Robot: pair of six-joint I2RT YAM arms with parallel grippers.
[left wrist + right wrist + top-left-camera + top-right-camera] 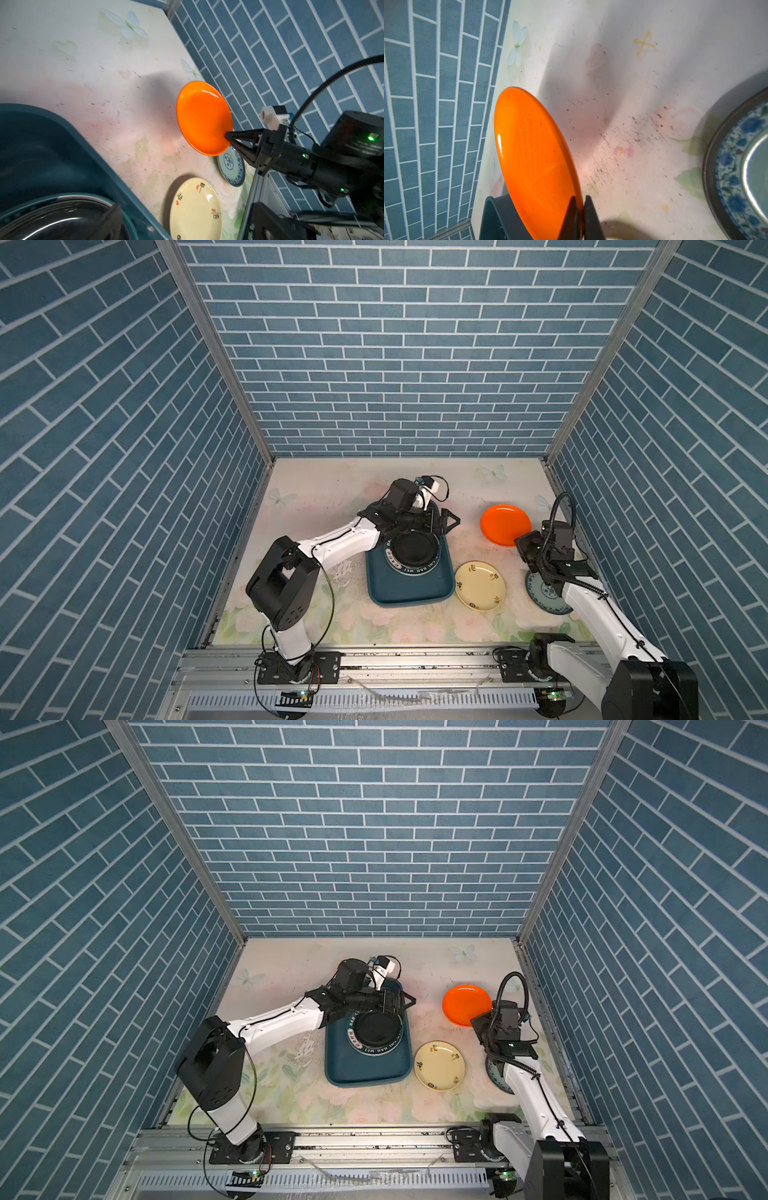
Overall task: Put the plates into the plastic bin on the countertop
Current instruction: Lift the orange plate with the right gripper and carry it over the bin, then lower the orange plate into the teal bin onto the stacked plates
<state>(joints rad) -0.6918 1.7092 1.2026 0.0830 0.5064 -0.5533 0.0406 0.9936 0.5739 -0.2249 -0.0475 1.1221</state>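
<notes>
My right gripper (580,199) is shut on the near rim of the orange plate (505,524), which tilts up from the countertop (332,489) at the right; the left wrist view shows the pinch (227,137). The dark teal plastic bin (409,601) lies mid-table. In it a black plate (413,547) rests on a plate with a dark, white-lettered rim (411,571). My left gripper (441,526) hangs open and empty over the bin's far end. A cream-yellow plate (480,585) lies right of the bin. A blue-patterned plate (544,593) lies partly under my right arm.
Blue brick walls close in the back and both sides; the right wall (590,497) stands just beyond the orange plate. A metal rail (395,659) runs along the front edge. The bin's near end (365,1069) is bare.
</notes>
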